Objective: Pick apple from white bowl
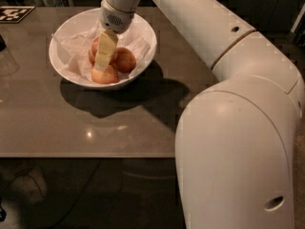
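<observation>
The white bowl (pixel 143 30) stands on the brown table at the upper left and is lined with crumpled white paper. Three apples show in it. A red apple (pixel 93 51) at the left is mostly hidden behind my gripper. A darker orange-red apple (pixel 126 60) lies at the right and a paler orange-pink apple (pixel 106 75) at the front. No yellow-green patch shows on any of them. My gripper (pixel 101 65) reaches down from above into the bowl, with its tip among the apples, against the red and the front one.
A black-and-white marker tag (pixel 13 13) lies at the table's far left corner. A dark object (pixel 2 42) sits at the left edge. The table's front edge (pixel 86 155) runs across the middle. My large white arm (pixel 238 142) fills the right side.
</observation>
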`<state>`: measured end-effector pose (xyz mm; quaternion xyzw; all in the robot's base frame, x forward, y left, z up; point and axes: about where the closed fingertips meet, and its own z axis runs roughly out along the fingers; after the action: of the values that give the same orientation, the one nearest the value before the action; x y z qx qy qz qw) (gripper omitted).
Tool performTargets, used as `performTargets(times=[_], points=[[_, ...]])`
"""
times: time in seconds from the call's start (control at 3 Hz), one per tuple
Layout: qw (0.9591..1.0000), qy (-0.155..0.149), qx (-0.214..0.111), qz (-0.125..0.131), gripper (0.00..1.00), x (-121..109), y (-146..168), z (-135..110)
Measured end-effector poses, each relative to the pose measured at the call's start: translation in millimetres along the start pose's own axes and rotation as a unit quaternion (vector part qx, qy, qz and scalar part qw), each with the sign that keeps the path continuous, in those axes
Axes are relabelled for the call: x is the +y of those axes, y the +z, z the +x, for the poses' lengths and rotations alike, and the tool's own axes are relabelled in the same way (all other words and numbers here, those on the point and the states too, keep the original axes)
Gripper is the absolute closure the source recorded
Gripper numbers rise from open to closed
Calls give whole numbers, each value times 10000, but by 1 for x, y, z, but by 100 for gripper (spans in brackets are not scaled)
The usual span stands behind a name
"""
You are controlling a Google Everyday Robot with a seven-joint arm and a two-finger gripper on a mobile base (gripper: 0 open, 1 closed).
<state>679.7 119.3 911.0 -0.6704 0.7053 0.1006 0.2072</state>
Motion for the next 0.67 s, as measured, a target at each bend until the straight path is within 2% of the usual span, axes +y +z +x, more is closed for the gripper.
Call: performTargets(times=[0.67], points=[[10000,0,0,0,55,0,0,0]])
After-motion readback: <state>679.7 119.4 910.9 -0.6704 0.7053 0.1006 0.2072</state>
